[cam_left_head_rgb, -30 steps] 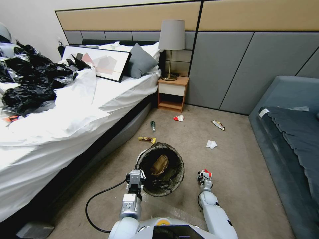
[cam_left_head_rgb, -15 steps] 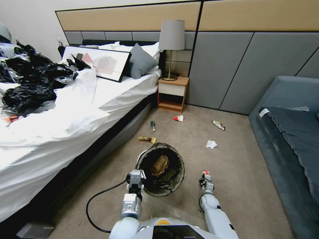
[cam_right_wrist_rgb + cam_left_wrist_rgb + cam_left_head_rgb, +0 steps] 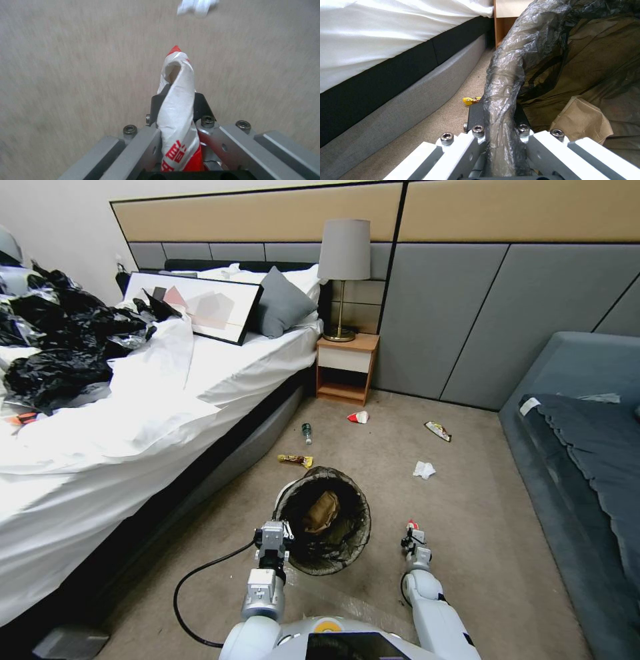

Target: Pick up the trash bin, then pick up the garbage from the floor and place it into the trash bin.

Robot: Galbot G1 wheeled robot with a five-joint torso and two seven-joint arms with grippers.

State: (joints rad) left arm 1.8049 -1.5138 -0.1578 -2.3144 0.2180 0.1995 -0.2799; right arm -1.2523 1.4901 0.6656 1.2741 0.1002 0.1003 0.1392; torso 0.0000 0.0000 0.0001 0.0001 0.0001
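The trash bin (image 3: 321, 521), white with a dark liner bag over its rim, is held just in front of me. My left gripper (image 3: 274, 535) is shut on its near rim (image 3: 505, 82), with the liner pinched between the fingers. A tan paper piece (image 3: 321, 511) lies inside the bin (image 3: 584, 120). My right gripper (image 3: 413, 532), to the right of the bin and above the carpet, is shut on a red-and-white wrapper (image 3: 177, 97). On the floor beyond lie a white tissue (image 3: 423, 469), a yellow wrapper (image 3: 295, 460), a small bottle (image 3: 307, 432), another red-and-white wrapper (image 3: 359, 417) and a striped wrapper (image 3: 438, 431).
The bed (image 3: 133, 407) with black plastic bags (image 3: 60, 340) runs along my left. A nightstand (image 3: 347, 368) with a lamp stands at the wall ahead. A grey sofa (image 3: 587, 447) borders the right side. Open carpet lies between them.
My right wrist has turned and drawn back slightly, so the held wrapper now shows edge-on in the head view. The left gripper and the bin have not moved.
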